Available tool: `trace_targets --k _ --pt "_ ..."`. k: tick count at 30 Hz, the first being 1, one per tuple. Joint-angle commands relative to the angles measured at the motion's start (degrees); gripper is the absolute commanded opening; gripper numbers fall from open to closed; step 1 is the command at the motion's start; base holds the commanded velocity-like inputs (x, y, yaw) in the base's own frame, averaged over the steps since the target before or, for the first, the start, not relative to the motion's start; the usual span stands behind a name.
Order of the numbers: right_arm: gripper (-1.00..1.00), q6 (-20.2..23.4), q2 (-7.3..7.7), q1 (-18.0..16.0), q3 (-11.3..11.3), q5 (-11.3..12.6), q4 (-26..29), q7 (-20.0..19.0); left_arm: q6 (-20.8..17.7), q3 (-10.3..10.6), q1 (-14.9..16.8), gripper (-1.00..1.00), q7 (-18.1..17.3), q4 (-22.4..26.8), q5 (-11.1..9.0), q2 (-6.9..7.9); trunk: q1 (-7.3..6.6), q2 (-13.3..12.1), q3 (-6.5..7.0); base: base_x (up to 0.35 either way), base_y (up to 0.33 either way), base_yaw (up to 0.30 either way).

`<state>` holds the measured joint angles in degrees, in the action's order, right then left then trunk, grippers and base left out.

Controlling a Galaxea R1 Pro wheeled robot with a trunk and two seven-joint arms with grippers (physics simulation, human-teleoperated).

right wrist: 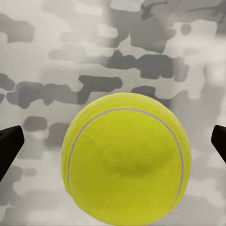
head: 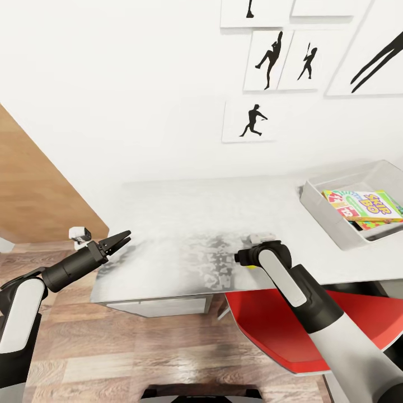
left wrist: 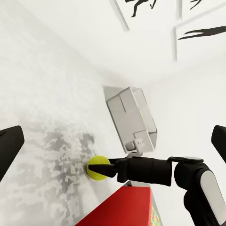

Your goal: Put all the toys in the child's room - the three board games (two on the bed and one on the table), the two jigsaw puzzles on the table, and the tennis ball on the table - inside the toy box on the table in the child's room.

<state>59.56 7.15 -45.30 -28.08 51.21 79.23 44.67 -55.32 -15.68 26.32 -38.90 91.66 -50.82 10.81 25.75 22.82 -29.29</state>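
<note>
The bench (head: pixel 184 212) runs from a bare left end to the toy box (head: pixel 336 224) at its right, with a broad open stretch of mottled grey-and-white top between them. Its front edge crosses below both arms; beneath it lie wood-plank floor and a red chair (head: pixel 280 330).

The left gripper (head: pixel 115 240) hovers near the bench's left front corner, its jaws spread wide and holding nothing. The right gripper (left wrist: pixel 109 168) reaches over the front edge near the middle. Its jaws stand spread wide to either side of the tennis ball (right wrist: pixel 126 157), which rests on the bench top between them; whether the fingertips (right wrist: pixel 10 143) touch it cannot be told.

In the head view the right wrist hides the ball almost wholly. The toy box, a light grey bin with sloping walls, is cut off at the frame's right edge; a Skip-Bo board game (head: pixel 366 206) lies inside, with another printed box partly covered beneath it. The ball is round, yellow-green and fuzzy, with a pale curved seam.
</note>
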Motion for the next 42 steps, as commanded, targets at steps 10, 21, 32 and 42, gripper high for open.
trace_targets --k 10,21,32,42 --pt "-1.0 0.1 0.06 -0.1 0.0 0.5 -0.5 0.7 -0.2 -0.1 0.0 1.0 -0.2 0.0 0.1 0.0 0.03 0.1 -0.08 0.0 0.0 0.0" --pt "-1.0 0.1 0.0 -0.1 0.3 0.5 -2.0 0.6 -0.2 -0.1 0.0 1.0 -0.2 0.1 0.1 0.0 0.03 0.1 -0.08 0.0 0.0 0.0" --pt "-1.0 0.1 0.03 -0.1 0.5 0.5 -2.1 0.6 -0.3 -0.1 0.0 1.0 -0.2 0.0 0.1 0.0 0.03 0.1 -0.08 0.0 0.0 0.0" --pt "-1.0 0.2 0.07 -0.1 0.6 0.5 -2.1 0.6 -0.2 -0.1 0.0 1.0 -0.3 0.1 -0.1 0.0 0.03 0.1 -0.08 0.0 0.0 0.0"
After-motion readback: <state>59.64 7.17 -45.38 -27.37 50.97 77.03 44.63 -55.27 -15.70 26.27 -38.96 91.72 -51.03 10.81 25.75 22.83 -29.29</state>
